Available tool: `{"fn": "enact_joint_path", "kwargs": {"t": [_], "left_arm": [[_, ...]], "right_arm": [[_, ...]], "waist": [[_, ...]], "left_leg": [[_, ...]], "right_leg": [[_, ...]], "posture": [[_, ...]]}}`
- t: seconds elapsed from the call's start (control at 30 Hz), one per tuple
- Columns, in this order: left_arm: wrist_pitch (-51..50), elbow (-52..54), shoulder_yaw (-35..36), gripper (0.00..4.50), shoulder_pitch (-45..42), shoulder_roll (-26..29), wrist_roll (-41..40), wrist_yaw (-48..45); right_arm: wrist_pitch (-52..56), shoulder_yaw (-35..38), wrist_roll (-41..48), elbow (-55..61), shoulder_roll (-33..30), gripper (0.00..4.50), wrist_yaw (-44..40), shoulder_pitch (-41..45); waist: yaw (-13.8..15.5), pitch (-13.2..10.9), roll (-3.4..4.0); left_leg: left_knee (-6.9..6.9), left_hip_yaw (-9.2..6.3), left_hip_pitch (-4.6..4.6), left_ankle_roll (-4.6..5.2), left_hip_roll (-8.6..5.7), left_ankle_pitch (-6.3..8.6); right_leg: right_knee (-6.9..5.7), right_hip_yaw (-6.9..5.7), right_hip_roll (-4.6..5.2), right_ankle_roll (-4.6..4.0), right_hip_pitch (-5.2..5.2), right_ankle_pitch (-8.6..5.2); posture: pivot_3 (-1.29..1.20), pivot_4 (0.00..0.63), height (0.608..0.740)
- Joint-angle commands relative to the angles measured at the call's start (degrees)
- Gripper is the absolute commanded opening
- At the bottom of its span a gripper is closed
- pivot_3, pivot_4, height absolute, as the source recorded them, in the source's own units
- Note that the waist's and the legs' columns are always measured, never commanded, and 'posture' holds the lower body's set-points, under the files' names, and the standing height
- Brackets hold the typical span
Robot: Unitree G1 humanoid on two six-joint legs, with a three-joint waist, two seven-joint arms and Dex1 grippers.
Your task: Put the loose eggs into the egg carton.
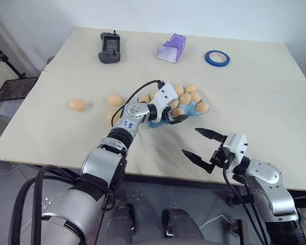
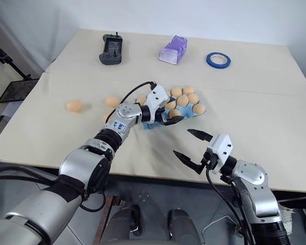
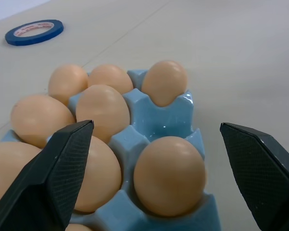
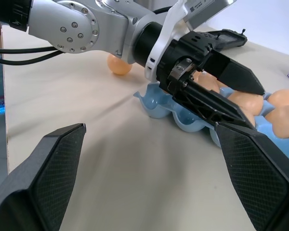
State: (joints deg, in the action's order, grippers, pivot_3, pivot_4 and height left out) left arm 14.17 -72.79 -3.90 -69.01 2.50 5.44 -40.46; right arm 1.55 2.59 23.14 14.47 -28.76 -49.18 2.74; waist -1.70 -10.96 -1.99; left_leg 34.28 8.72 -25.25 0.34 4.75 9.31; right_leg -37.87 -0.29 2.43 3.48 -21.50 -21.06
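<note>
The light blue egg carton (image 1: 193, 109) lies mid-table with several pale orange eggs (image 3: 169, 175) in its cups. My left gripper (image 1: 176, 116) hovers open just above the carton's near-left end, with an egg between its fingers but not gripped. Two loose eggs (image 1: 77, 104) (image 1: 113, 100) rest on the table to the carton's left. A third egg (image 1: 110, 118) peeks out from behind my left forearm. Nearer the table's front edge, to the right, my right gripper (image 1: 190, 141) is wide open and empty, pointing toward the carton.
At the back of the table are a dark handheld controller (image 1: 110, 47), a lavender plastic pack (image 1: 172, 47) and a blue tape ring (image 1: 217, 57). A seam runs across the tabletop behind the carton. The front edge lies just below my right gripper.
</note>
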Motion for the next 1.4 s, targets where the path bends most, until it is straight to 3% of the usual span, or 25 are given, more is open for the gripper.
{"fn": "enact_joint_path", "kwargs": {"t": [0.03, 0.13, 0.3, 0.4, 0.63, 1.1, 1.4], "left_arm": [[-1.57, 0.27, -0.88, 4.09, 0.04, 0.11, 1.28, 0.88], [-2.62, -0.06, -1.7, 3.3, 0.32, 0.17, 2.29, 1.46], [-3.46, 0.06, -2.16, 1.61, 0.69, -0.25, 2.51, 0.62], [-2.83, 0.42, -1.32, 1.18, 0.42, -0.64, 1.57, 0.31], [-1.61, 1.18, 2.86, 1.18, -2.04, -1.82, -2.41, -0.86], [-3.31, -3.14, 2.9, 1.18, -4.93, -5.73, 0.73, 9.07], [-1.24, -2.81, 2.44, 4.06, -4.57, -5.35, 1.89, 8.98]], "right_arm": [[0.01, 0.49, 0.52, 2.06, -0.01, 4.5, 0.61, 0.36], [0.01, 0.48, 0.52, 2.27, -0.03, 4.5, 0.74, 0.37], [-0.09, 0.56, 0.54, 2.4, -0.16, 4.5, 0.83, 0.32], [-0.21, 0.66, 0.49, 2.33, -0.19, 4.5, 0.88, 0.21], [-0.18, 0.83, 0.49, 2.62, -0.29, 4.5, 1.08, -0.19], [-0.35, 1.33, -0.44, 4.88, 0.04, 4.5, 4.01, -2.33], [-1.35, 1.34, -0.62, 5.25, 0.44, 4.5, 5.12, -4.19]], "waist": [[0.02, 0.0, 0.0], [0.04, 0.0, 0.0], [-0.03, 0.0, 0.01], [0.02, 0.0, 0.01], [0.09, 0.0, 0.0], [0.02, 0.0, 0.0], [0.08, 0.0, 0.0]], "left_leg": [[0.02, 0.0, 0.0, 0.0, 0.0, 0.0], [0.08, 0.0, 0.0, 0.0, -0.02, 0.04], [0.13, 0.0, 0.0, -0.07, -0.02, 0.1], [0.13, -0.02, 0.01, -0.06, -0.01, 0.1], [0.12, -0.02, -0.03, 0.05, -0.02, 0.02], [0.12, -0.06, -0.04, 0.08, -0.04, 0.0], [0.12, -0.08, -0.05, 0.06, -0.04, 0.0]], "right_leg": [[-0.01, 0.0, 0.01, 0.0, 0.01, 0.0], [-0.01, 0.0, 0.06, 0.01, 0.05, 0.01], [-0.03, 0.0, 0.08, 0.03, 0.06, 0.02], [-0.06, -0.02, 0.06, 0.03, 0.06, 0.02], [-0.04, -0.02, 0.08, 0.03, 0.04, 0.02], [-0.04, -0.03, 0.03, 0.03, 0.02, 0.02], [-0.02, -0.06, 0.04, 0.03, 0.02, 0.02]], "posture": [[0.0, 0.15, 0.74], [0.0, 0.15, 0.74], [0.0, 0.15, 0.74], [0.0, 0.15, 0.74], [0.0, 0.15, 0.74], [0.0, 0.15, 0.74], [0.0, 0.15, 0.74]]}}
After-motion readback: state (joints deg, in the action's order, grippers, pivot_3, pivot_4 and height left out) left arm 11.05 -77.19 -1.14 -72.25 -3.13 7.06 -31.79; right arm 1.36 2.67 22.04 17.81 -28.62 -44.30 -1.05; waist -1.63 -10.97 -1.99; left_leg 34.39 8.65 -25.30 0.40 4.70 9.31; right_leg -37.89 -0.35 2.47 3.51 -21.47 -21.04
